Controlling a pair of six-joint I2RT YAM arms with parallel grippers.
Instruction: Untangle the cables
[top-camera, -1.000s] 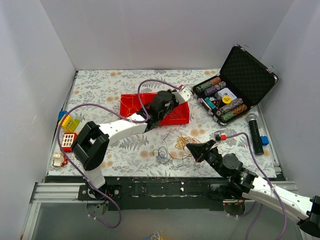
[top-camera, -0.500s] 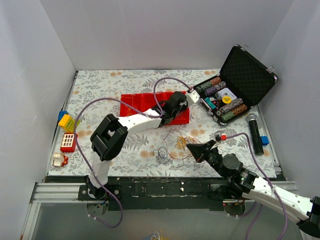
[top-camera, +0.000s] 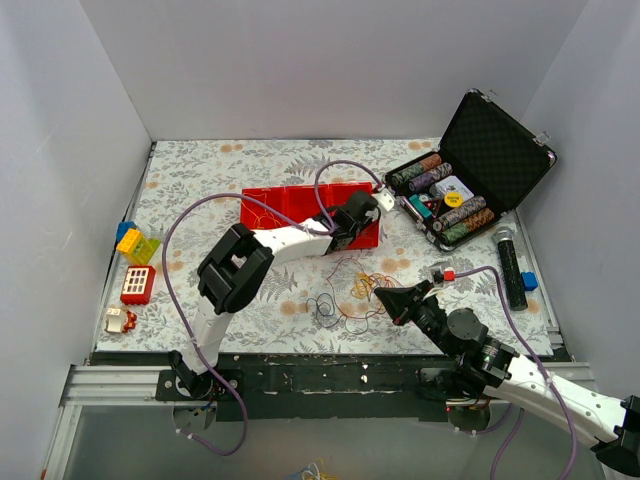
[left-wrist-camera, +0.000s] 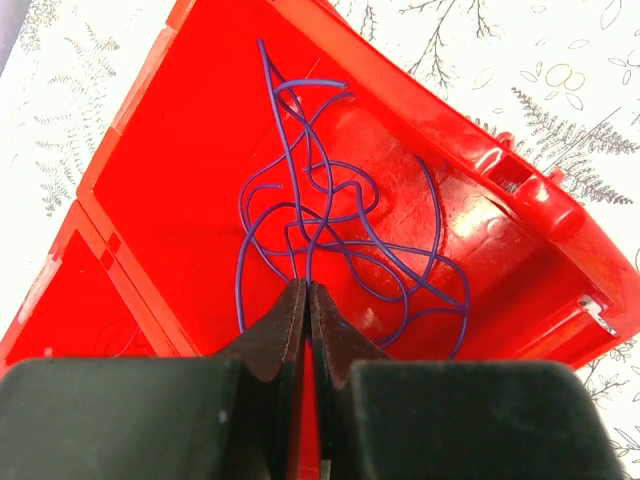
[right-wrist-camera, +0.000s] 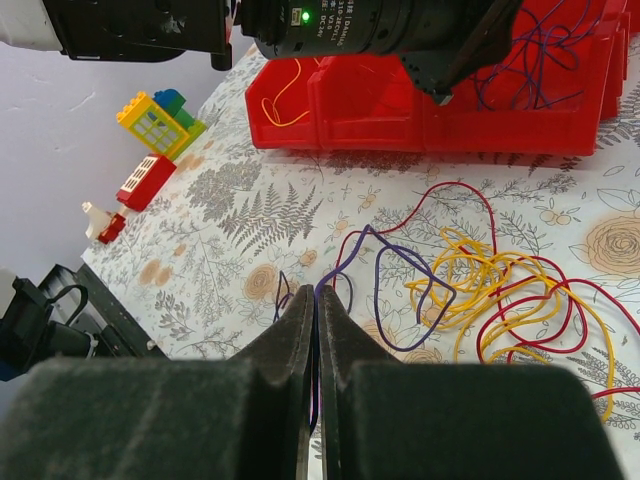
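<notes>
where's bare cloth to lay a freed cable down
Free: the strip between red bin and back wall; the patch between toy blocks and left arm. Crowded: around the cables by the right gripper, and by the chip case.

The red bin (left-wrist-camera: 150, 170) holds purple wire (left-wrist-camera: 306, 236); yellow, red, purple cables (right-wrist-camera: 478, 268) lie on fern-patterned white cloth (right-wrist-camera: 250, 215).

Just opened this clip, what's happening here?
Two robot arms are sorting a tangle of thin wires. The left gripper is closed over the red bin, just above a pile of purple wires lying in it; whether it pinches one is unclear. The right gripper is shut on a purple strand that leads into the yellow and red tangle on the table. That tangle is not yet separated.
</notes>
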